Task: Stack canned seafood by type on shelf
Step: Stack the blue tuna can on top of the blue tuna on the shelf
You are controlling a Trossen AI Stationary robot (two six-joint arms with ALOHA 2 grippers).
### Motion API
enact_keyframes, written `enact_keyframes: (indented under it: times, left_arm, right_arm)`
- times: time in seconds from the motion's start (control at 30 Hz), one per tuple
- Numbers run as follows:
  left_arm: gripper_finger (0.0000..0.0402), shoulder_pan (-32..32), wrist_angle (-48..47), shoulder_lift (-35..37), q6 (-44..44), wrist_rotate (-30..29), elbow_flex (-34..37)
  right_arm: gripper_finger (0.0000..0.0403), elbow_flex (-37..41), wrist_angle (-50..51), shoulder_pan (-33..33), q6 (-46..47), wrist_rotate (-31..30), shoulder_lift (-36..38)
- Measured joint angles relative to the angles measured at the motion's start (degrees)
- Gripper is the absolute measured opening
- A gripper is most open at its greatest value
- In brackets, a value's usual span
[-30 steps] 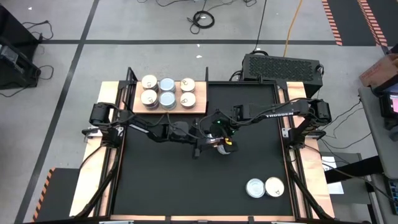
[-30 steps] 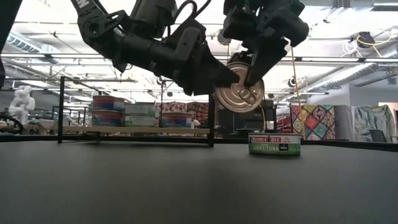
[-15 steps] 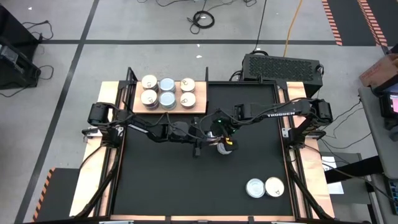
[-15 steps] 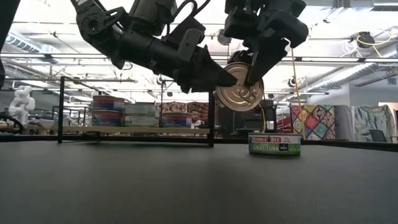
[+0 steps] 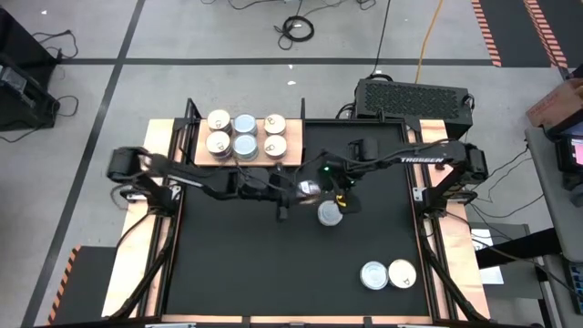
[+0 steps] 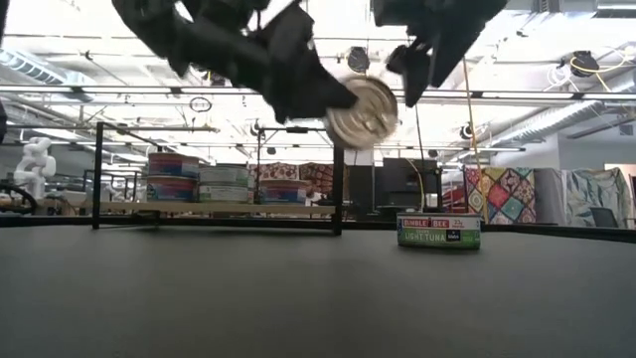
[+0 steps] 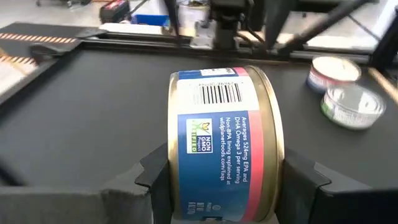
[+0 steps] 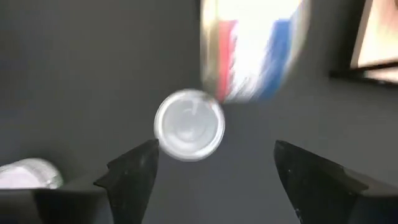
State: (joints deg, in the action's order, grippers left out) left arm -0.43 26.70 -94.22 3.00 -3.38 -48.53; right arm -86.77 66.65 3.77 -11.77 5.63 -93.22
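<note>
Cans: six on shelf (image 5: 290, 157) | three on mat | one (image 7: 224, 143) pinched by left end effector (image 7: 225, 177) | right end effector (image 8: 214, 171) spread

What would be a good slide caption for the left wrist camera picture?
Left claw grips a blue-and-red labelled can on its side above the black mat, two more cans lying beyond.

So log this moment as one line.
left gripper: shut on blue-label can, airborne | right gripper: open, empty | shelf: six cans showing
</note>
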Motion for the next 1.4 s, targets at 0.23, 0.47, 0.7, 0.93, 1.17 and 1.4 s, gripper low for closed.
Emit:
enact_keyframes:
  times: [0.23,0.47,0.7,0.93,1.17,1.4]
  left_arm:
    - [0.0198,6.6,-13.6,18.2,11.7,-0.2,-0.2]
    - [0.0198,20.3,-17.5,27.8,19.6,-0.7,-0.2]
    - [0.0198,39.0,-11.2,16.9,35.1,16.1,-0.1]
    - [0.0198,46.8,-5.5,6.8,44.2,20.0,-0.1]
    - [0.0198,46.1,-4.6,4.2,44.5,21.2,-0.1]
    - [0.0198,46.1,-4.7,4.3,40.7,20.8,-0.2]
  right_arm:
    - [0.0313,-0.8,8.4,-0.1,6.5,0.2,4.4]
    - [0.0313,7.1,-0.7,-1.7,12.0,0.0,14.7]
    - [0.0313,25.7,-26.1,-5.5,17.3,-3.9,25.5]
    - [0.0313,40.0,-42.2,-7.6,22.8,-6.9,28.3]
    - [0.0313,45.4,-46.1,-8.0,23.3,-7.3,28.3]
    - [0.0313,45.4,-49.1,-8.0,22.2,-8.7,28.3]
